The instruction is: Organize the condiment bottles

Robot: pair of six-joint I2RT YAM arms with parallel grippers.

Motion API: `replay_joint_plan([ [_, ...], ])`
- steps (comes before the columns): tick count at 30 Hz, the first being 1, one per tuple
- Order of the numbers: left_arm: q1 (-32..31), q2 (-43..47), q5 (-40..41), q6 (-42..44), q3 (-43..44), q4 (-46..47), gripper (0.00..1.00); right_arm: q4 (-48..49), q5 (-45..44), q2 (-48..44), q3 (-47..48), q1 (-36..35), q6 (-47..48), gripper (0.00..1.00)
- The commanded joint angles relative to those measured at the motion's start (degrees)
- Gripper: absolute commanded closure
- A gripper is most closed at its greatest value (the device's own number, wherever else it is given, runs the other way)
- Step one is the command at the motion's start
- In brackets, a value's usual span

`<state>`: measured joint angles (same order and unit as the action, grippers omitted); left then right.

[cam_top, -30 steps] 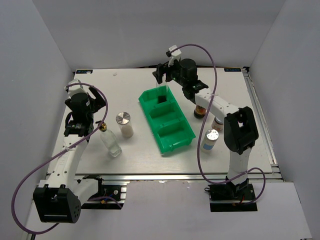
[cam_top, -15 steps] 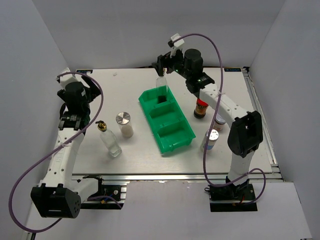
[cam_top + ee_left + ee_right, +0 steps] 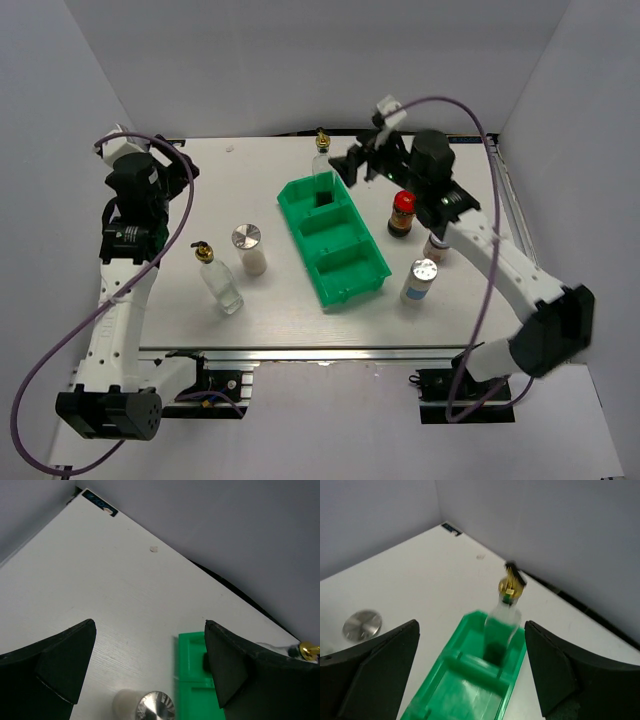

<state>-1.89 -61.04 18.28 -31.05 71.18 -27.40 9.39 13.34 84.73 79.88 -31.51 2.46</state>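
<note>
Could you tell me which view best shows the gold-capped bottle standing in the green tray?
The right wrist view: the gold-capped bottle fills mid-frame, upright in the end compartment of the green tray, slightly blurred. Top external shows it small; left wrist only its cap.

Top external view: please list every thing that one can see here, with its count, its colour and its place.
table: one, white, under everything.
tray: one, green, three compartments, middle of the table.
glass bottles: two, clear with gold caps; one upright in the tray's far compartment, one on the table left of the tray.
shakers: two, white with silver lids; one on each side of the tray.
dark jar: one, red lid, right of the tray.
small jar: one, colour unclear, partly hidden by the right arm.
left gripper: black fingers, open, empty, over the far left.
right gripper: black fingers, open, empty, near the tray's far end.
</note>
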Motion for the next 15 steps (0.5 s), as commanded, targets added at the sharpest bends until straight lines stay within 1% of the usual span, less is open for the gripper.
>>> replay_joint_plan([
  [1, -0.8, 2.3, -7.6, -1.8, 3.4, -3.4, 0.02, 2.5, -0.6, -10.7, -11.2, 0.3, -1.5, 0.11],
  [2, -1.0, 2.4, -7.6, -1.9, 3.6, -4.4, 0.02, 3.5, -0.7, -15.5, -14.1, 0.3, -2.0, 0.11],
  [3, -1.2, 2.8, -7.8, -2.1, 3.4, -6.7, 0.02, 3.7, -0.8, -17.7, -18.8, 0.2, -2.2, 0.11],
  [5, -1.3, 5.6, -8.4, -2.0, 1.3, -8.8, 0.02, 2.7, -0.5, -23.3, -22.6, 0.3, -4.8, 0.11],
  [7, -1.3, 8.1, -8.3, -1.3, 0.3, -10.8, 0.02, 1.4, 0.6, -26.2, -26.5, 0.2, -5.1, 0.11],
  [9, -1.4, 11.6, -10.1, 0.4, -0.4, -13.7, 0.02, -0.2, 0.9, -29.5, -27.9, 0.3, -5.4, 0.1],
  [11, -1.4, 13.3, -13.3, 2.4, -0.5, -15.7, 0.02, -0.3, 1.0, -32.3, -29.7, 0.2, -5.8, 0.11],
  [12, -1.3, 14.4, -17.2, 4.2, -0.6, -17.8, 0.02, -0.2, 1.4, -33.0, -30.2, 0.2, -5.8, 0.11],
  [13, -1.4, 14.7, -18.2, 5.1, -0.7, -19.0, 0.02, -0.2, 1.8, -33.5, -31.1, 0.2, -5.8, 0.11],
  [15, -1.4, 15.7, -23.0, 7.6, -1.7, -21.1, 0.02, -0.9, 2.7, -34.3, -31.4, 0.2, -5.5, 0.11],
])
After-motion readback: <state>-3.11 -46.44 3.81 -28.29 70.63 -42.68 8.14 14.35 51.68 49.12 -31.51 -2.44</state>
